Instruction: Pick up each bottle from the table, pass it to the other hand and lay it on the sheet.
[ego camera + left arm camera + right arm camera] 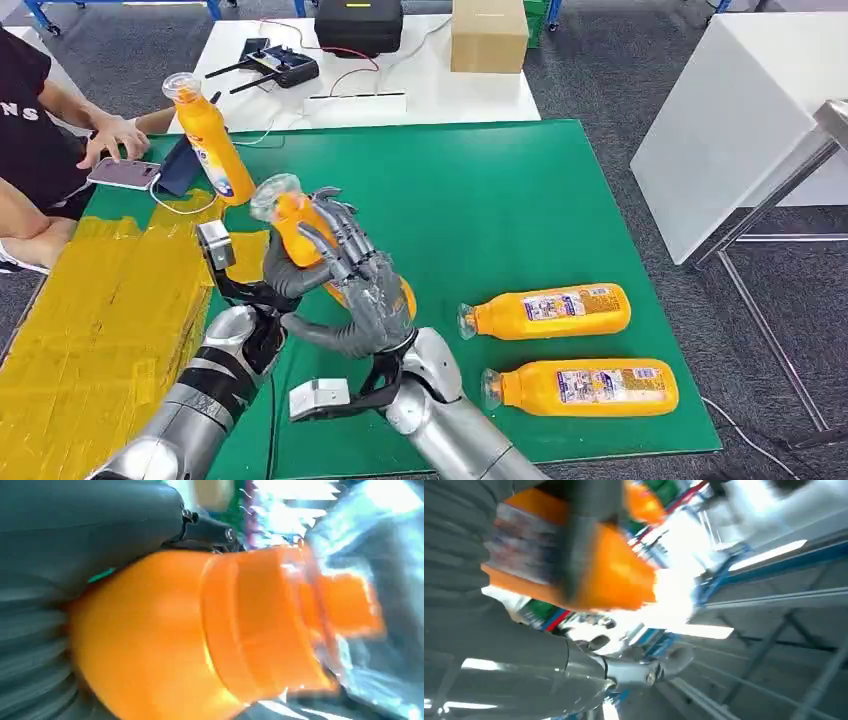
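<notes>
at the far left a person [35,120] sits at the table edge, one hand on a phone [123,173] that lies at the corner of the green table [520,200]. a yellow sheet [100,320] covers the left part of the table. there are four orange bottles in all. one standing bottle [208,140] is upright at the back, at the border between the yellow sheet and the green surface.

the held bottle [300,240] is in the air above the table, near the sheet's right edge, tilted, its clear cap toward the back left. only the left hand holds it. the left hand [285,275] grips it from the left side, thumb curled on the body; in the left wrist view the bottle's orange shoulder [165,640] presses against the grey hand. the right hand [365,290] is at the right with its dark fingers open over the body.

further right two lying bottles rest on the green surface, both with caps pointing left: the rear one [550,311] and the front one [585,387], near each other but apart.

behind the green table stands a white table [480,85] with one cardboard box [489,35] and one black case [358,25].
</notes>
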Motion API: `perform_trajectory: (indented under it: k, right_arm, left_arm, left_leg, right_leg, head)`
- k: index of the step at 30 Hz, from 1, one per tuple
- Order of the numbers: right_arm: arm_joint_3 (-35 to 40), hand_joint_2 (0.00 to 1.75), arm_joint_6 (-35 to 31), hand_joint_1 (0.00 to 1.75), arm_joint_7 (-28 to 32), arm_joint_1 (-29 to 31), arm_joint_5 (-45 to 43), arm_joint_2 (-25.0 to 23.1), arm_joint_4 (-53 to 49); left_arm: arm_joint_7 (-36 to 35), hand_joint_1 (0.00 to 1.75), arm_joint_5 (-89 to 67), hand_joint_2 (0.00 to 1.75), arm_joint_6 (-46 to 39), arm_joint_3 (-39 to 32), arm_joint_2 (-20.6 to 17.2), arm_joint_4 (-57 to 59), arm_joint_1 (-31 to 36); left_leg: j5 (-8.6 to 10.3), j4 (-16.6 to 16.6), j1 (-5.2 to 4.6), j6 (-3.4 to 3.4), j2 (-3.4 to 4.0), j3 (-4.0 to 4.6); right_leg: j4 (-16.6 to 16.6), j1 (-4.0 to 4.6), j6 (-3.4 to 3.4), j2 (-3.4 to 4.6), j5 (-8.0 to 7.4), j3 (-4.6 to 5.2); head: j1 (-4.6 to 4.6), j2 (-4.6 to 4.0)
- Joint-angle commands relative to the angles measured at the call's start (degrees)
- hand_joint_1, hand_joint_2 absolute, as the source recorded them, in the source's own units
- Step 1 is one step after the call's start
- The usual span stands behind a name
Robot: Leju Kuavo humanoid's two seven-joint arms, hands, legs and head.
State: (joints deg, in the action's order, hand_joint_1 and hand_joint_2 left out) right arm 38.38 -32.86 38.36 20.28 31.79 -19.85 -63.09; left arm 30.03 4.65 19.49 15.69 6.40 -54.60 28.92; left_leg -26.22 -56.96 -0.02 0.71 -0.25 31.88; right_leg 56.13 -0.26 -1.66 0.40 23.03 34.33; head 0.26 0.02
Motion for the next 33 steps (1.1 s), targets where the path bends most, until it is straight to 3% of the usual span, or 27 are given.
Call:
perform_trajectory:
  k: [1,5,12,17,19,21,27,30,31,32,33]
  right_arm:
    - [-3.6,1.75,10.0,0.0,1.5,-10.1,-6.9,5.5,-26.0]
    - [-3.8,1.75,10.5,0.0,1.4,-10.5,-6.9,5.8,-27.0]
    - [-6.3,1.75,10.4,0.0,1.4,-13.3,-8.9,7.1,-33.7]
    - [-7.1,1.75,10.0,0.0,1.3,-13.8,-9.0,7.4,-35.2]
    - [-7.5,1.75,9.1,0.0,1.6,-14.4,-8.8,7.6,-36.8]
    - [-7.5,1.75,8.5,0.0,1.1,-14.8,-9.2,8.1,-38.8]
    - [-7.7,1.75,5.5,0.0,0.6,-15.1,-10.2,9.2,-41.5]
    - [-7.6,1.75,4.5,0.0,0.6,-14.8,-10.8,9.8,-42.0]
    - [-7.7,1.75,4.1,0.0,0.6,-14.6,-10.9,10.1,-41.8]
    - [-7.7,1.75,3.7,0.0,0.7,-14.2,-11.3,10.5,-41.3]
    - [-7.7,1.75,3.6,0.0,0.7,-14.1,-11.4,10.5,-41.1]
  left_arm:
    - [-2.6,1.75,-4.9,1.75,-5.9,-9.1,-0.9,-9.1,-3.2]
    - [-2.7,1.75,-5.1,1.75,-5.9,-9.6,-1.1,-9.4,-3.2]
    - [-4.7,1.75,-17.6,1.75,-20.2,-15.9,-0.4,-13.1,-3.4]
    - [-5.3,1.75,-20.0,1.75,-21.7,-16.5,0.0,-12.4,-2.6]
    - [-5.2,1.75,-28.4,1.75,-30.0,-15.2,-0.2,-12.8,-2.5]
    - [-8.6,1.75,-40.2,1.75,-40.6,-13.9,0.0,-12.5,-1.9]
    - [-20.9,1.75,-72.8,1.75,-59.2,-16.7,-3.4,-0.5,4.0]
    - [-28.0,1.75,-90.0,1.75,-59.5,-18.1,-5.4,3.0,5.1]
    - [-33.5,1.75,-94.7,1.75,-59.5,-14.0,-8.6,4.2,5.2]
    - [-42.0,1.75,-94.7,1.75,-59.5,-3.9,-13.0,6.4,5.7]
    - [-43.4,1.75,-94.7,1.75,-59.5,-1.9,-13.6,7.2,5.8]
  left_leg:
    - [-0.02,0.0,0.06,-0.03,-0.03,-0.05]
    - [-0.08,0.0,0.09,-0.05,0.0,-0.09]
    - [-0.11,0.0,0.1,-0.06,0.01,-0.19]
    - [-0.12,0.0,0.12,-0.06,-0.05,-0.23]
    - [-0.07,0.0,0.1,-0.04,-0.11,-0.14]
    - [-0.02,0.0,0.05,-0.02,-0.11,-0.01]
    - [-0.03,0.0,0.08,-0.06,-0.15,-0.15]
    - [-0.03,0.0,0.06,-0.07,0.0,-0.18]
    - [-0.01,0.0,0.02,-0.04,0.06,-0.14]
    - [-0.04,0.0,0.06,-0.07,0.06,-0.22]
    - [-0.02,0.1,0.05,-0.06,0.08,-0.2]
  right_leg:
    - [-0.1,0.06,0.01,-0.09,0.02,-0.08]
    - [0.0,0.1,0.02,-0.05,0.05,-0.14]
    - [-0.1,0.11,0.03,-0.05,0.08,-0.24]
    - [-0.1,0.13,0.03,-0.13,0.11,-0.3]
    - [-0.1,0.11,0.01,-0.17,0.07,-0.22]
    - [0.0,0.05,0.0,-0.16,0.04,-0.07]
    - [0.0,0.09,0.03,-0.21,0.07,-0.22]
    - [-0.1,0.07,0.04,-0.04,0.02,-0.19]
    - [0.0,0.03,0.03,0.02,0.0,-0.13]
    - [-0.1,0.07,0.04,0.0,0.01,-0.22]
    - [-0.1,0.06,0.04,0.03,0.0,-0.18]
  head:
    - [0.07,-0.02]
    - [0.04,-0.02]
    - [0.04,-0.02]
    - [0.04,-0.02]
    - [0.04,-0.02]
    - [0.04,0.0]
    - [0.07,-0.02]
    - [0.04,-0.02]
    - [0.04,-0.02]
    - [0.04,-0.02]
    - [0.04,-0.02]
